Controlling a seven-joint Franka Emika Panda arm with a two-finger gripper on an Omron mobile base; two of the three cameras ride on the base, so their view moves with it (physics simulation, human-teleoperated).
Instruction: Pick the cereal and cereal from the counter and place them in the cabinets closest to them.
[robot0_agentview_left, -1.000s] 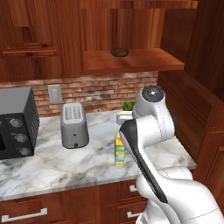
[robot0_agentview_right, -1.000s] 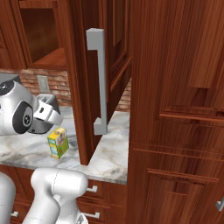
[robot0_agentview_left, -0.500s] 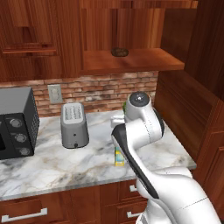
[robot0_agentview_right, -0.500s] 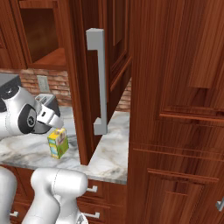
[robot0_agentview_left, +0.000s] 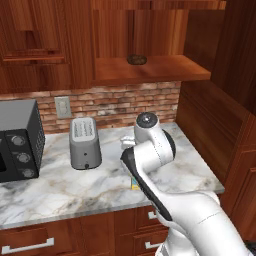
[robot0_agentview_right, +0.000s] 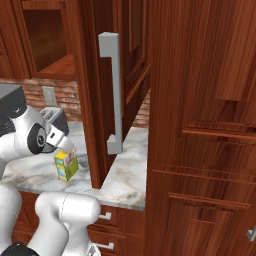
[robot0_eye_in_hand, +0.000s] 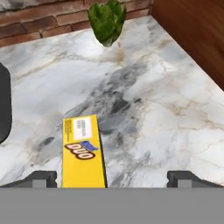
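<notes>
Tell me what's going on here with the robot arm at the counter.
The arm has its gripper poised just above the yellow cereal box, which stands upright on the marble counter near its front edge. The fingers are spread wide and not touching it. A toaster and leafy greens sit farther back.

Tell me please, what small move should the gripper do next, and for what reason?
Probably shift sideways toward the cereal box, then descend. In the hand view the gripper is open above the counter, but the yellow box sits beside one fingertip rather than centred between the two. The right base view shows the hand just over the box, not yet gripping it.
</notes>
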